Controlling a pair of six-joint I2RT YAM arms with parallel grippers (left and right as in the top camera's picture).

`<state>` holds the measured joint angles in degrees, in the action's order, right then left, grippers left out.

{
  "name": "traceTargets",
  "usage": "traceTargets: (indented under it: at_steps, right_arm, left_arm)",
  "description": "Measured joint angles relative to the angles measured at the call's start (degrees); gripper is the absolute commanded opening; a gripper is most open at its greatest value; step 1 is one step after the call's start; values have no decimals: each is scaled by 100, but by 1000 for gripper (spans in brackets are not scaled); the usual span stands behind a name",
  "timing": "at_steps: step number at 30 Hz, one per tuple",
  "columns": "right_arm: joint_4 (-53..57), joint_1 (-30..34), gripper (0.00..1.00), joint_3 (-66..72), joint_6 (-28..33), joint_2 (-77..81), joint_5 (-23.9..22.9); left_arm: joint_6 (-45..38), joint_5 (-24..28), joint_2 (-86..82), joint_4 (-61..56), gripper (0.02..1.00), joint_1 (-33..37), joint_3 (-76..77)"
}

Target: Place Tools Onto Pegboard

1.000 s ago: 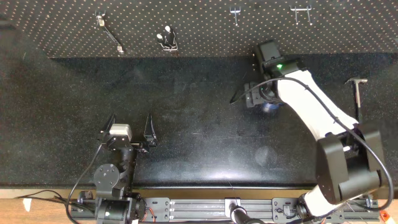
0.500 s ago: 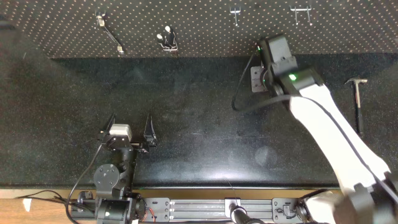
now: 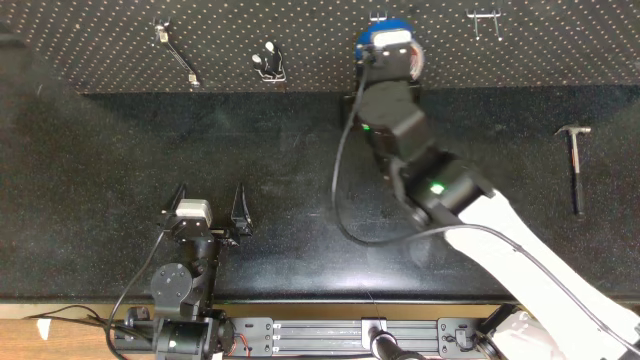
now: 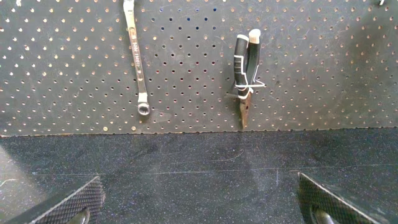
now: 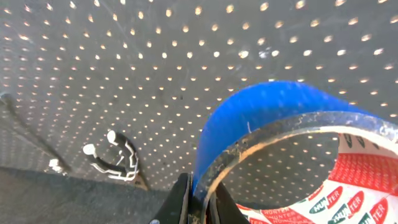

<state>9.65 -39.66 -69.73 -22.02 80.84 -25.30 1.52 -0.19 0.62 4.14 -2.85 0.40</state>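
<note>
My right gripper (image 3: 386,62) is shut on the rim of a blue tape roll (image 3: 388,42) and holds it up close to the pegboard (image 3: 560,50), near an empty hook (image 3: 378,20). The right wrist view has the blue tape roll (image 5: 273,118) pinched between the fingers of the right gripper (image 5: 200,200), with the pegboard's holes right behind it. A wrench (image 3: 177,55) and pliers (image 3: 268,62) hang on the board. A hammer (image 3: 575,165) lies on the table at the far right. My left gripper (image 3: 210,205) stands open near the front left, holding nothing.
A second double hook (image 3: 485,22) stands bare at the board's upper right. The left wrist view looks at the hanging wrench (image 4: 134,56) and pliers (image 4: 244,78) above the black mat (image 4: 199,162). The right arm's cable (image 3: 340,190) loops over the middle of the table.
The right arm has risen from the mat with the tape roll and swung it left and up to the pegboard. The left arm has not moved.
</note>
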Motion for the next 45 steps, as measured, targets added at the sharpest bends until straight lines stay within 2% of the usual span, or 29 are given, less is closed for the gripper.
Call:
traceTargets:
  at_steps: [5, 15, 32, 33, 37, 38, 39, 40, 41, 43, 45]
  right_arm:
    - [-540, -289, 73, 0, 0, 442, -702]
    - [-852, -278, 73, 0, 2, 1084, -1384]
    - [-1451, -61, 75, 2, 4, 1674, -1517]
    - [-1460, -61, 104, 2, 4, 1674, -1517]
    - [-1475, -61, 384, 2, 11, 1676, -1534]
    - [-1480, -59, 544, 2, 26, 1676, -1537]
    - [-1482, -57, 663, 2, 24, 1676, -1539]
    - [-1486, -57, 706, 2, 22, 1676, -1537]
    - [-1484, -57, 812, 2, 35, 1676, -1537]
    - [-1480, -57, 877, 2, 37, 1676, -1556]
    - [-1480, -57, 897, 2, 26, 1676, -1556]
  left_arm:
    - [0, 0, 0, 0, 998, 0, 0]
    - [0, 0, 0, 0, 996, 0, 0]
    - [0, 0, 0, 0, 996, 0, 0]
    - [0, 0, 0, 0, 996, 0, 0]
    - [0, 0, 0, 0, 996, 0, 0]
    - [0, 0, 0, 0, 996, 0, 0]
    - [0, 0, 0, 0, 996, 0, 0]
    - [0, 0, 0, 0, 998, 0, 0]
    - [0, 0, 0, 0, 996, 0, 0]
    - [0, 0, 0, 0, 996, 0, 0]
    - [0, 0, 0, 0, 996, 0, 0]
